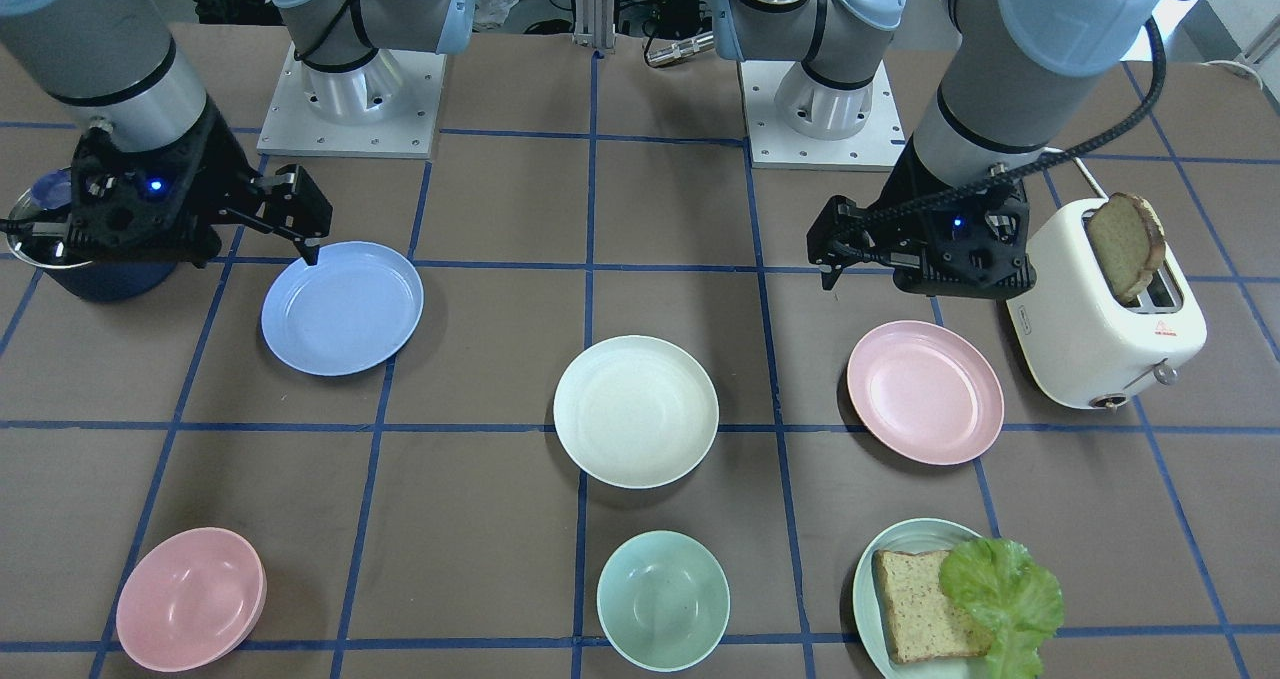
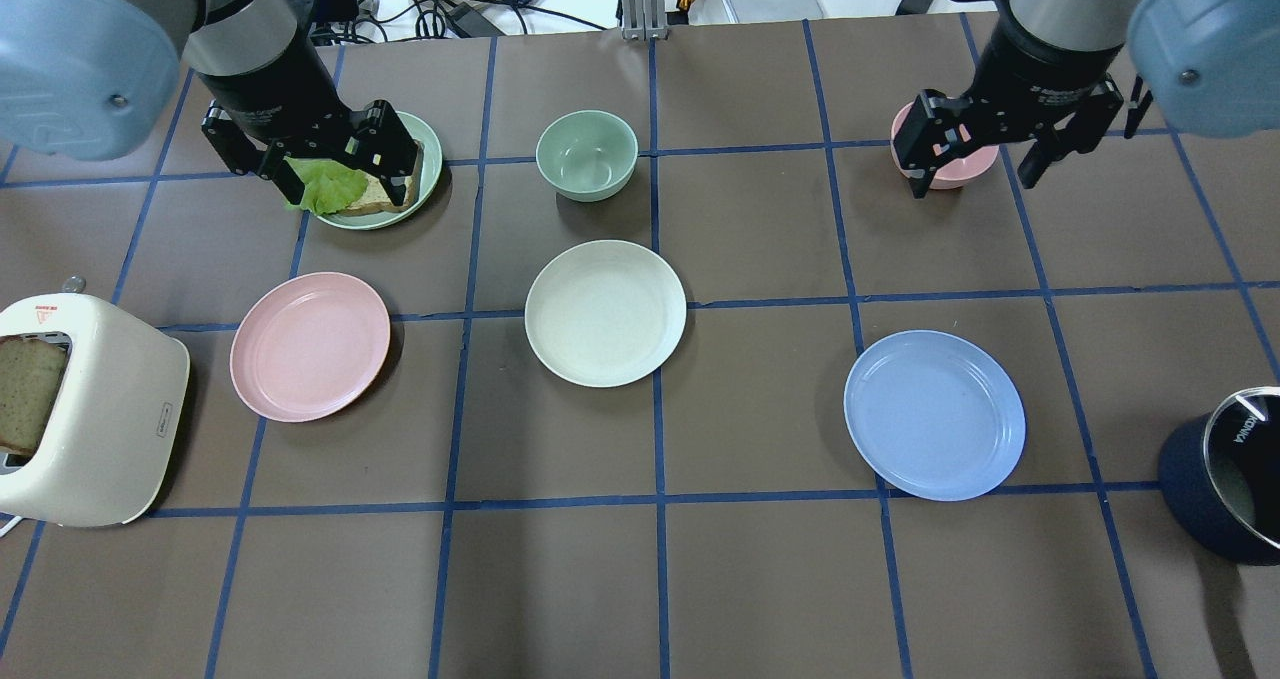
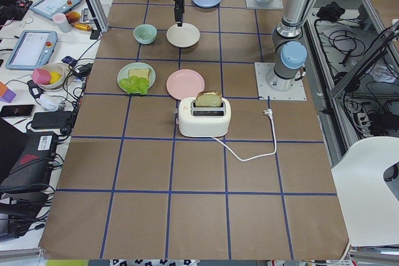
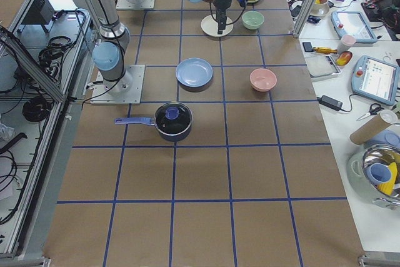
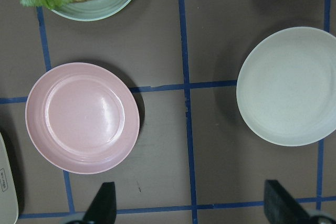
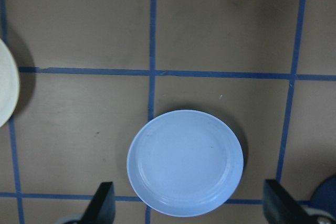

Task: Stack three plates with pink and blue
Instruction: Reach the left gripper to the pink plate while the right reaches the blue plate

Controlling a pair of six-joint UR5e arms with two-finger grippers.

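Three plates lie apart on the brown table. The cream-white plate (image 2: 605,312) is in the middle, the pale pink plate (image 2: 310,346) to its left and the light blue plate (image 2: 934,414) to its right. My left gripper (image 2: 312,159) hangs open and empty, high above the table beyond the pink plate; its view shows the pink plate (image 5: 82,117) and the cream plate (image 5: 289,85). My right gripper (image 2: 980,154) hangs open and empty, high and beyond the blue plate, which shows in its wrist view (image 6: 185,162).
A white toaster (image 2: 85,419) with a bread slice stands at the left edge. A navy pot (image 2: 1225,489) stands at the right edge. A mint bowl (image 2: 587,154), a pink bowl (image 2: 945,164) and a green plate (image 2: 428,154) with bread and lettuce sit farther away.
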